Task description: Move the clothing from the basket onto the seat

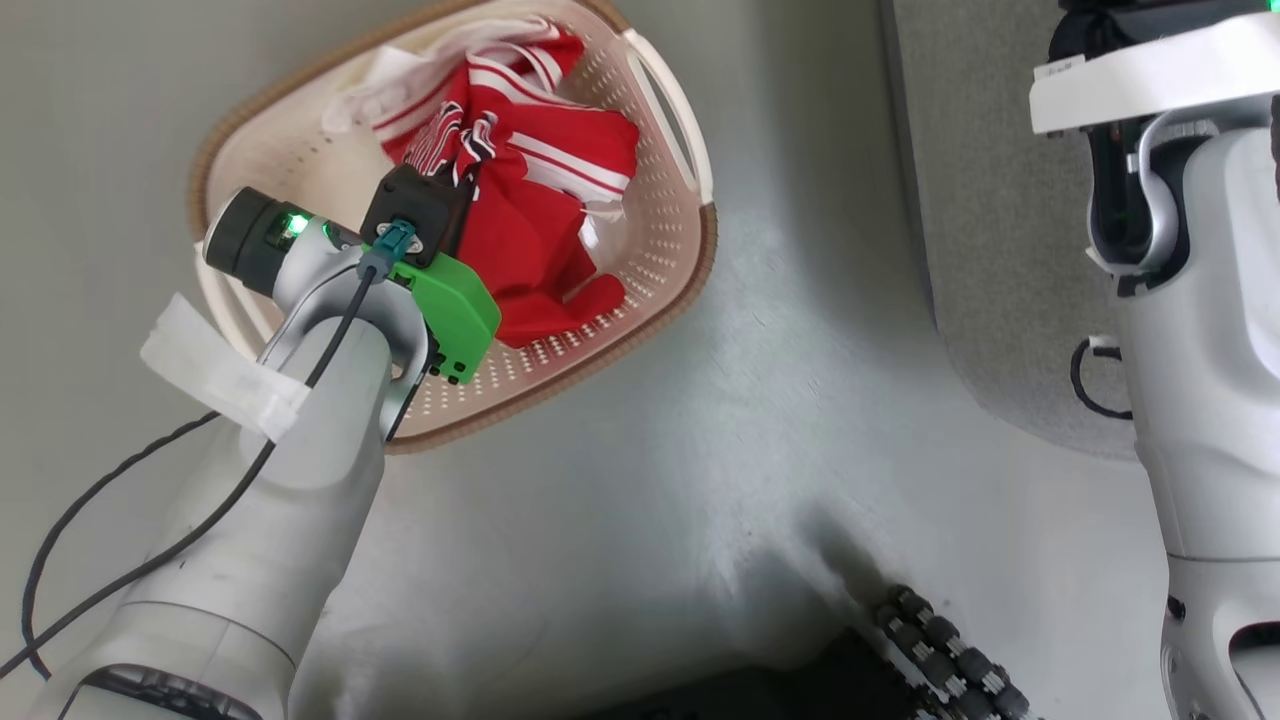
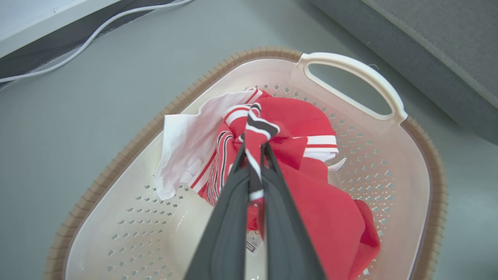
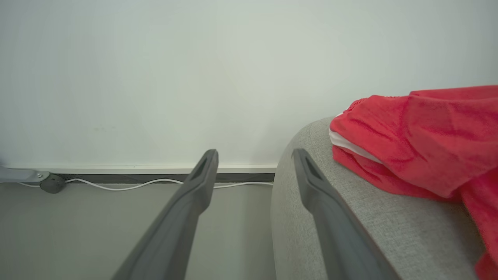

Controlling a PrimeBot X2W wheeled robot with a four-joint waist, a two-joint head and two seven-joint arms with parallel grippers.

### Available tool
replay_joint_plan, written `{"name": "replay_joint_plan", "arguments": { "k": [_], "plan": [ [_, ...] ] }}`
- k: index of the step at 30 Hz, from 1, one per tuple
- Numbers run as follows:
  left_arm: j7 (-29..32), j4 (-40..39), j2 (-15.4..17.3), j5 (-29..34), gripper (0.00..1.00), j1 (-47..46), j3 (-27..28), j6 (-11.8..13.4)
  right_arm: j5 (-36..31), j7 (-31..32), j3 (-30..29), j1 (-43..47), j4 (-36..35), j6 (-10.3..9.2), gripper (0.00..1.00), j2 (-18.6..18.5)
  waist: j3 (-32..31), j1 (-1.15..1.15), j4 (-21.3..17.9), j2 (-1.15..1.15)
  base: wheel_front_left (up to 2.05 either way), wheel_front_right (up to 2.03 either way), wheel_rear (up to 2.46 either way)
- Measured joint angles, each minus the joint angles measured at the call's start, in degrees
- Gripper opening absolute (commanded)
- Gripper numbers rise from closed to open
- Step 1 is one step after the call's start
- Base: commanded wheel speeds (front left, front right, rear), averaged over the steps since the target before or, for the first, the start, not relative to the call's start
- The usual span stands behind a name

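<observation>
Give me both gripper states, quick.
Left gripper: shut on the clothing in the basket.
Right gripper: open, holding nothing.

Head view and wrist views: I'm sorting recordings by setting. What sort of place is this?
Likely a living room, or a mock-up of one: a grey fabric sofa, a laundry basket of red clothing on a smooth floor, a plain wall.

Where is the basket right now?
The basket sits on the floor at the head view's upper left, left of the sofa, with the left claw shut on the clothing inside it.
</observation>
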Motion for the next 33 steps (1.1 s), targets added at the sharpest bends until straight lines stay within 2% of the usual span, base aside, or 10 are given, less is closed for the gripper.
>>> {"name": "replay_joint_plan", "arguments": {
  "k": [18,33],
  "plan": [
    [-0.16,-12.44,-0.36,-6.58,0.0,2.87,2.77,-0.16,-0.57,0.0,-1.36,8.99,3.7,1.34,1.0,0.0,-13.33,0.0,6.54,0.0,0.0,0.0,0.0],
    [-0.16,-15.13,-0.4,-7.91,0.0,10.06,4.97,0.87,-1.1,0.01,0.59,18.69,8.23,3.27,1.0,1.02,-25.82,0.0,10.89,0.0,0.0,0.0,0.0]
  ]
}}
